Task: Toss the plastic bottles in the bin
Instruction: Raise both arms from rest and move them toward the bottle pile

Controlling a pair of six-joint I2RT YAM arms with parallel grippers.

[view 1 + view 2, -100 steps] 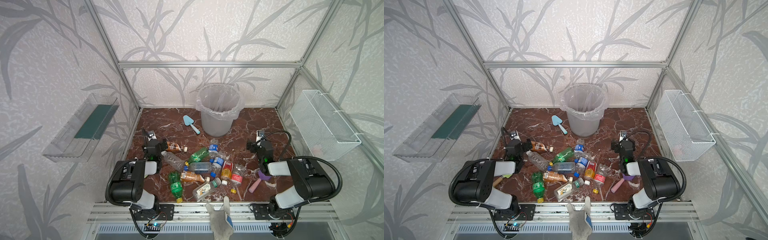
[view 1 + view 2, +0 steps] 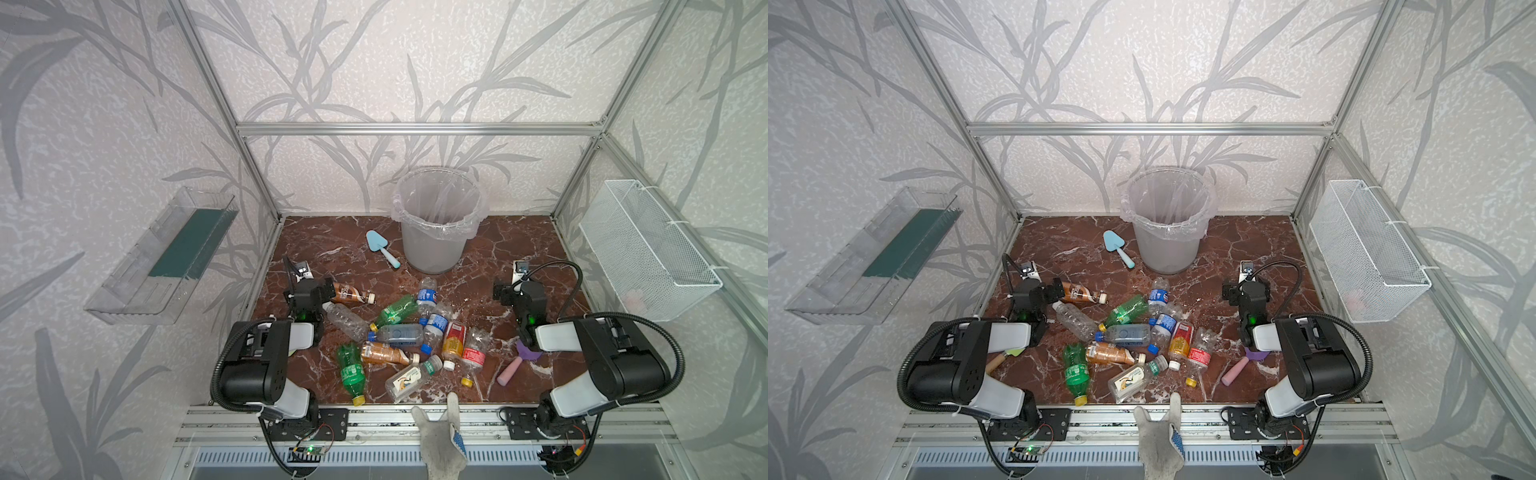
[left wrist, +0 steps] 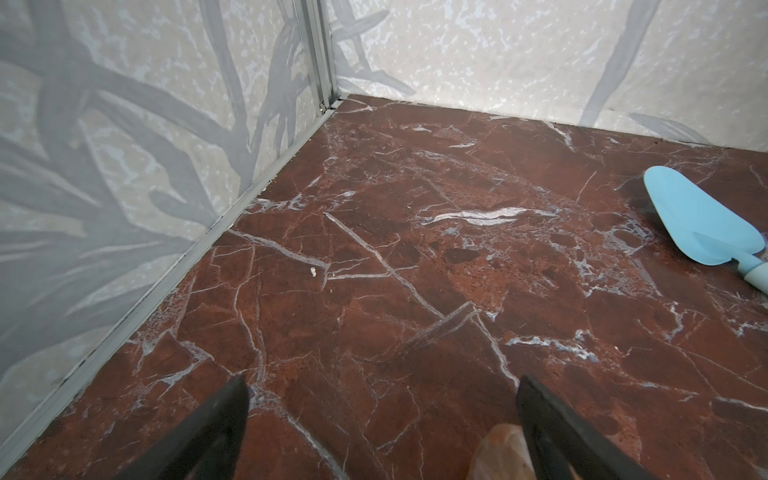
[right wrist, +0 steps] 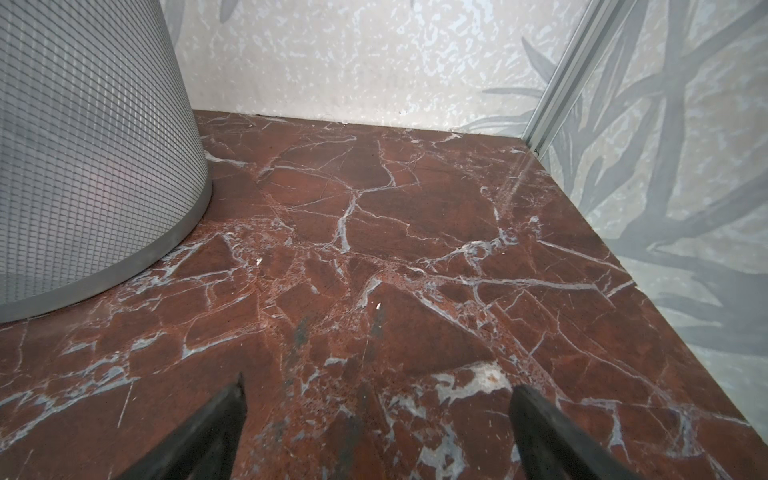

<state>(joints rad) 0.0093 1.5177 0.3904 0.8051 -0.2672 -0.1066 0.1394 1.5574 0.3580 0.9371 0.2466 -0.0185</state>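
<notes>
left gripper (image 3: 382, 384), fingers wide and empty, is nearer: brown bottle (image 2: 349, 293) lies just beside them, base toward them, long axis crosswise. right gripper (image 4: 377, 386) likewise wide, empty.

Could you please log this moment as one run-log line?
left gripper: open | right gripper: open | plastic bottles: lying on table | bin: upright, no bottle visible inside

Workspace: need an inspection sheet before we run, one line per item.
Surface: marble tabletop, a few white specks.
Job's things: bottles lie piled front-centre; bin upright at rear, no bottle seen inside.
Clutter: blue trowel beside bin; pink-handled shovel near right arm; glove on front rail.
Grippers: left gripper open beside a brown bottle; right gripper open, empty.
Cables: black cable loops beside each arm, off the bottles.
Surroundings: clear tray left wall; mesh basket right wall.
</notes>
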